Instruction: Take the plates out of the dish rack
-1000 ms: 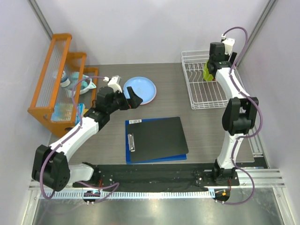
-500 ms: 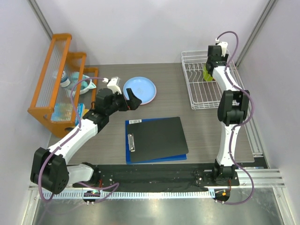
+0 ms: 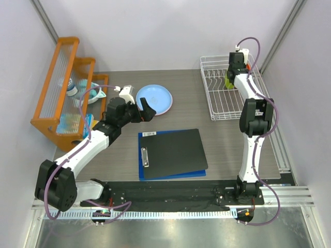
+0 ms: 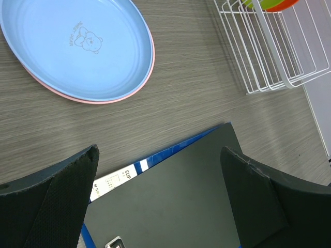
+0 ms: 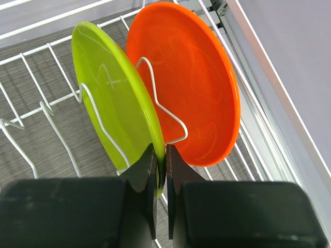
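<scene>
The white wire dish rack stands at the back right of the table. A lime green plate and an orange plate stand upright between its tines. My right gripper is shut on the lime green plate's near rim; from above it hangs over the rack. The light blue plate lies on the pink plate on the table. My left gripper is open and holds nothing, just near of that stack, above the clipboard's far edge.
A black clipboard on a blue one lies mid-table. An orange stepped shelf rack holding a teal cup stands at the left. The dish rack's near corner shows in the left wrist view. Grey walls close in both sides.
My right gripper has reached further into the dish rack and closed on the lime green plate's rim. The left arm has barely moved.
</scene>
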Available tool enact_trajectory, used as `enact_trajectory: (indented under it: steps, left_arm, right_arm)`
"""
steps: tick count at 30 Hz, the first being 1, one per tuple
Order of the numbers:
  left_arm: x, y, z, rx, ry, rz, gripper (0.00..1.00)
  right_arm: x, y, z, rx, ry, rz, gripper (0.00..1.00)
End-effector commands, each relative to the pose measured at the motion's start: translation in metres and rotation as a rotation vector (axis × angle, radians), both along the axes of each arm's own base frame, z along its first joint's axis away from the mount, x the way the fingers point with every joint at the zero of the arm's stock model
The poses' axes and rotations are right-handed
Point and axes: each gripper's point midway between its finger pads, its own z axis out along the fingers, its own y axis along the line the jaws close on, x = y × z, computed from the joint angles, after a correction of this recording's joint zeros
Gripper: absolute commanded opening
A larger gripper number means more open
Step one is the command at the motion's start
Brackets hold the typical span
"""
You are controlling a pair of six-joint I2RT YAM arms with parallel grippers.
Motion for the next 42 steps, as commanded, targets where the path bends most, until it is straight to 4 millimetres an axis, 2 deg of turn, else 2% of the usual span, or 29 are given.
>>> enact_trajectory:
  steps: [1,5,6,9,10,12,16,19,20,21,22,23,25,26,28,29,31,32,33,35,36,37,38,40,41,42]
  left_arm:
    - [0.006,-0.001,0.006,0.005,-0.044,-0.001,0.99]
    - [0.007,0.002,0.005,0.018,-0.041,0.016,0.99]
    - [0.009,0.004,0.004,0.025,-0.039,0.027,0.99]
    - [0.008,0.007,0.003,0.044,-0.032,0.033,0.99]
    - [0.008,0.008,0.004,0.046,-0.031,0.038,0.99]
    - [0.007,0.008,0.003,0.046,-0.028,0.037,0.99]
    - [0.004,0.009,0.006,0.035,-0.032,0.041,1.0]
    - [0.001,0.009,0.009,0.026,-0.034,0.037,0.99]
    - [0.001,0.008,0.01,0.021,-0.033,0.035,1.0]
    - [0.0,0.008,0.011,0.015,-0.033,0.033,0.99]
    - [-0.001,0.007,0.011,0.01,-0.028,0.031,1.0]
    - [-0.002,0.007,0.011,0.008,-0.029,0.033,1.0]
    - [-0.003,0.006,0.014,-0.007,-0.027,0.031,0.99]
    - [-0.004,0.005,0.016,-0.015,-0.029,0.027,0.99]
    - [-0.005,0.004,0.019,-0.03,-0.03,0.027,1.0]
    - [-0.005,0.004,0.023,-0.041,-0.037,0.026,0.99]
    - [-0.005,0.0,0.031,-0.076,-0.053,0.017,0.99]
    - [-0.005,-0.003,0.033,-0.086,-0.054,0.009,1.0]
    - [-0.004,-0.006,0.037,-0.106,-0.066,-0.003,0.99]
    - [-0.005,-0.011,0.042,-0.139,-0.076,-0.02,0.99]
    - [-0.004,-0.016,0.045,-0.162,-0.085,-0.039,1.0]
    - [-0.005,-0.019,0.047,-0.187,-0.081,-0.048,0.99]
    - [-0.006,-0.022,0.048,-0.202,-0.084,-0.061,0.99]
    - [-0.007,-0.029,0.05,-0.247,-0.093,-0.091,0.99]
    - [-0.006,-0.032,0.055,-0.265,-0.112,-0.104,0.99]
    - [-0.005,-0.034,0.051,-0.272,-0.105,-0.111,1.0]
  right_arm:
    - [0.008,0.006,0.048,0.019,-0.105,0.034,0.03]
    - [-0.002,-0.006,0.071,-0.034,-0.129,-0.014,0.01]
    - [-0.006,-0.006,0.084,-0.053,-0.15,-0.033,0.01]
    - [-0.019,-0.012,0.104,-0.142,-0.162,-0.093,0.01]
    - [-0.025,-0.005,0.115,-0.159,-0.176,-0.091,0.01]
    - [-0.03,-0.005,0.131,-0.21,-0.201,-0.109,0.01]
    - [-0.055,-0.003,0.162,-0.293,-0.228,-0.176,0.01]
    - [-0.071,0.008,0.169,-0.291,-0.234,-0.172,0.01]
    - [-0.08,0.018,0.185,-0.274,-0.267,-0.157,0.01]
    - [-0.086,0.025,0.19,-0.247,-0.291,-0.142,0.01]
    - [-0.093,0.033,0.184,-0.237,-0.272,-0.116,0.01]
    - [-0.107,0.046,0.204,-0.214,-0.318,-0.093,0.01]
    - [-0.122,0.061,0.199,-0.182,-0.309,-0.062,0.01]
    - [-0.13,0.073,0.212,-0.128,-0.34,0.001,0.01]
    - [-0.144,0.097,0.202,-0.045,-0.321,0.074,0.01]
    - [-0.155,0.111,0.211,0.012,-0.346,0.134,0.01]
    - [-0.169,0.136,0.196,0.14,-0.329,0.21,0.01]
    - [-0.174,0.157,0.19,0.223,-0.314,0.305,0.04]
    - [-0.188,0.164,0.187,0.267,-0.305,0.334,0.04]
    - [-0.201,0.182,0.181,0.39,-0.308,0.374,0.05]
    - [-0.212,0.198,0.172,0.449,-0.285,0.433,0.06]
    - [-0.217,0.208,0.169,0.517,-0.281,0.447,0.06]
    - [-0.224,0.216,0.154,0.548,-0.247,0.469,0.06]
    - [-0.235,0.238,0.152,0.625,-0.243,0.535,0.06]
    - [-0.241,0.245,0.14,0.663,-0.22,0.54,0.06]
    - [-0.244,0.256,0.141,0.709,-0.222,0.582,0.06]
